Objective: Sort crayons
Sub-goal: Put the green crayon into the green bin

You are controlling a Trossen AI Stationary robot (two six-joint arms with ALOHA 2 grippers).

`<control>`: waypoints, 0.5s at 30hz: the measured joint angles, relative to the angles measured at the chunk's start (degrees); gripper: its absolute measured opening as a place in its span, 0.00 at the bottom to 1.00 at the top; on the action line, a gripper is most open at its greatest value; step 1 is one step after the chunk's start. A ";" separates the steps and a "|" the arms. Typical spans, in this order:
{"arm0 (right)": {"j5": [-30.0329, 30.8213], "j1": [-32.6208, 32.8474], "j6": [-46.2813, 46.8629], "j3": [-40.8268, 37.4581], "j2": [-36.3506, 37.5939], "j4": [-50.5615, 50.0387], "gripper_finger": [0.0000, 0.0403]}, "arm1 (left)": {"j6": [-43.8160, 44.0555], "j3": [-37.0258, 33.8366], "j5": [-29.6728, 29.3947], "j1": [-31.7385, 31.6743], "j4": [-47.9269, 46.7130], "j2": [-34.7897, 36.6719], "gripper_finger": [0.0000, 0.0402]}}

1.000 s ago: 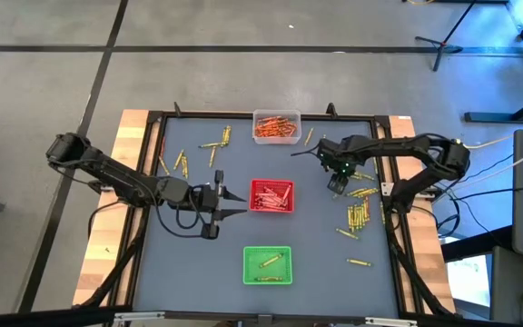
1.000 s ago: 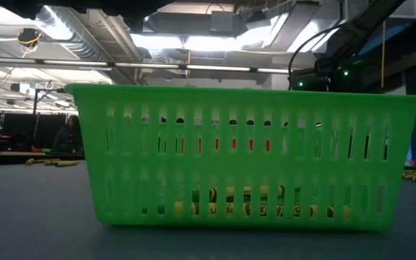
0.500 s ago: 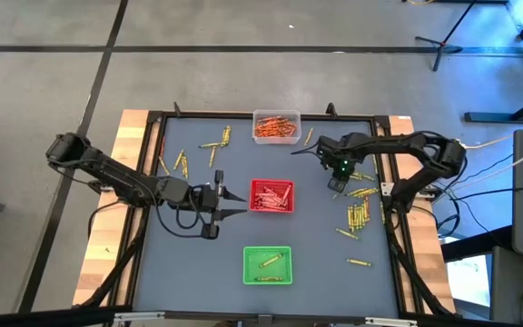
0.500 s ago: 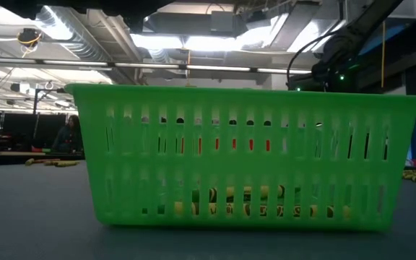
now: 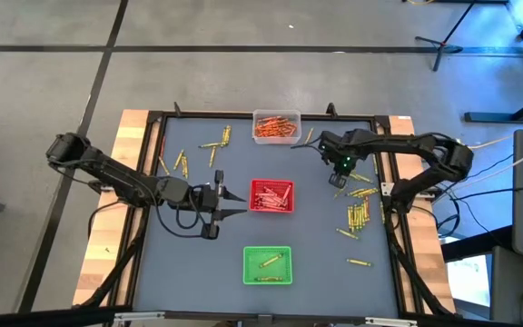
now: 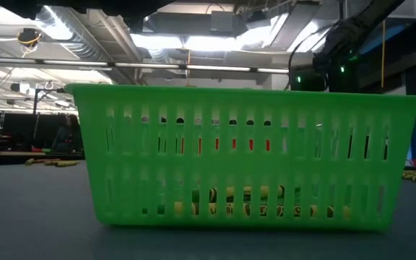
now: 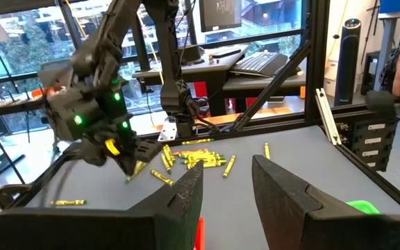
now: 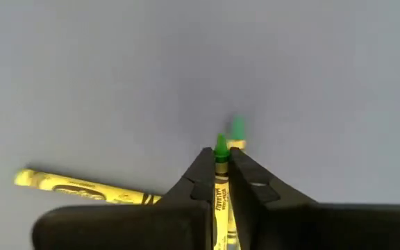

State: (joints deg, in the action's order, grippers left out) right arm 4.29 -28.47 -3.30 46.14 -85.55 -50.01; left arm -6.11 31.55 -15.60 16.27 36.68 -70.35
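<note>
Yellow-green crayons lie scattered on the table's right side, and more lie at the far left. My right gripper points down over the table right of the red tray, shut on one yellow-green crayon. In the left wrist view it hangs in front of the crayon pile. My left gripper waits level just left of the red tray, open with nothing between its fingers. My right gripper pinches the yellow-green crayon between its two fingers, which come from above and point down. The crayon runs along the fingers, and its green tip sticks out past the fingertips toward the table. A second green tip shows just beyond; whether it is held I cannot tell.
A clear tray of orange crayons stands at the far edge. The red tray holds red crayons. A green tray with a few yellow-green crayons stands near the front. One loose crayon lies on the table beside the right gripper.
My right gripper has risen a little above the table by the crayon pile on the right.
</note>
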 joint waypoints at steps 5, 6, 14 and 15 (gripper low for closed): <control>-0.34 3.20 0.59 4.98 2.77 -3.34 0.02 | 0.00 0.00 -0.02 -0.02 -0.02 0.00 0.27; -0.42 4.44 1.17 6.22 3.22 -3.43 0.02 | -0.02 0.00 0.00 0.00 -0.02 0.00 0.27; -1.47 17.96 6.36 15.00 3.60 -1.67 0.04 | -0.02 0.00 -0.01 -0.02 -0.02 0.00 0.27; -1.80 19.80 7.06 15.77 3.60 -0.55 0.04 | 0.00 0.00 0.00 -0.02 -0.02 -0.02 0.27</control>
State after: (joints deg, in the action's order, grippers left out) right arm 2.49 -8.67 3.76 61.90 -81.95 -50.56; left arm -6.11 31.55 -15.60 16.25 36.67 -70.37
